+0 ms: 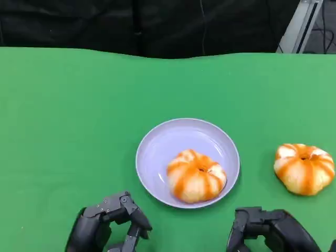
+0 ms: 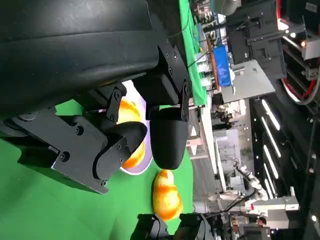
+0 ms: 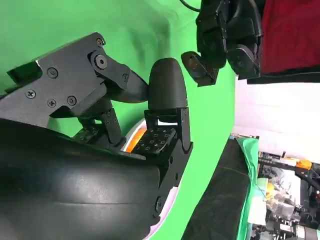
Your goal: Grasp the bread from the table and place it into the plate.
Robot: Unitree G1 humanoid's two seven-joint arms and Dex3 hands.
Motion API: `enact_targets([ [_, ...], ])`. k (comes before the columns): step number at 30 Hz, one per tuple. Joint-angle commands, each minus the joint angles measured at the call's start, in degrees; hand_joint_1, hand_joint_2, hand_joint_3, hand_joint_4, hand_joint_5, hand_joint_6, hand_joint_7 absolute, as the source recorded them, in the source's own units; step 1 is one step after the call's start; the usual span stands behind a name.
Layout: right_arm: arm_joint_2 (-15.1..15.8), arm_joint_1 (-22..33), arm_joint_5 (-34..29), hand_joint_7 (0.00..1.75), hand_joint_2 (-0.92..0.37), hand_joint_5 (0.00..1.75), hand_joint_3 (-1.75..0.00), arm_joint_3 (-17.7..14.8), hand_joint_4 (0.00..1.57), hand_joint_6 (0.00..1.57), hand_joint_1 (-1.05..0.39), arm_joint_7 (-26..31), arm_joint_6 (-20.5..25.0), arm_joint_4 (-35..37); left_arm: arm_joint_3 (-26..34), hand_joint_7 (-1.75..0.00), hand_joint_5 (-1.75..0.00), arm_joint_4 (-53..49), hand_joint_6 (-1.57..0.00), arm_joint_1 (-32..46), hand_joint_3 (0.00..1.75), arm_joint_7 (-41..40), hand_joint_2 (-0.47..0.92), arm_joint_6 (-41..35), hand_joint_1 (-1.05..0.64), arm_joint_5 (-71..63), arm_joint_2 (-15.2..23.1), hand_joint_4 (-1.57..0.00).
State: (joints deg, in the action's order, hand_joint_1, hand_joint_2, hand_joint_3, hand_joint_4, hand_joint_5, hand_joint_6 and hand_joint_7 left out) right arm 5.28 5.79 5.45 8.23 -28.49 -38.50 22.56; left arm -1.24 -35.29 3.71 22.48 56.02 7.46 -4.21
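The left robot hand point(image 1: 107, 223) hovers at 7 o'clock over the green tabletop point(image 1: 63, 121), fingers curled, holding nothing. The plate point(image 1: 163, 144) in the middle holds one bread point(image 1: 196, 176). The right robot hand point(image 1: 270, 231) at 5 o'clock is empty, fingers curled. Another bread point(image 1: 304, 168) lies at 3 o'clock, outside the plate.

Head view, as I see it from the remote station: a green cloth point(image 1: 63, 131) covers the table to its far edge, where a black curtain point(image 1: 105, 26) hangs behind it. A silver metal frame point(image 1: 302, 23) leans in at the upper right corner. Left wrist view: a blue box point(image 2: 222, 65) stands beyond the table, and strip lights point(image 2: 270, 130) run along the ceiling. Right wrist view: a red cloth point(image 3: 292, 35) shows beyond the table.
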Motion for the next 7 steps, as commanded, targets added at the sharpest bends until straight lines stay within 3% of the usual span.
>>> enact_targets([
  [1,1.16,0.73,0.87,1.28,-0.56,1.57,-1.06,-0.53,0.83,0.85,-0.11,-0.37,0.72,-1.24,0.06,-1.36,-1.65,-0.6,-0.82,-0.14,1.22,-0.8,0.52,0.5,-0.06,-0.13,0.51,-0.75],
  [7,1.2,0.04,1.34,1.28,-0.59,1.56,-1.04,-1.24,0.84,0.85,-0.1,-1.05,-0.02,-0.12,0.07,-1.35,-1.65,-0.3,-0.83,-0.15,1.24,-0.56,0.51,0.06,-0.06,0.62,0.44,-0.77],
])
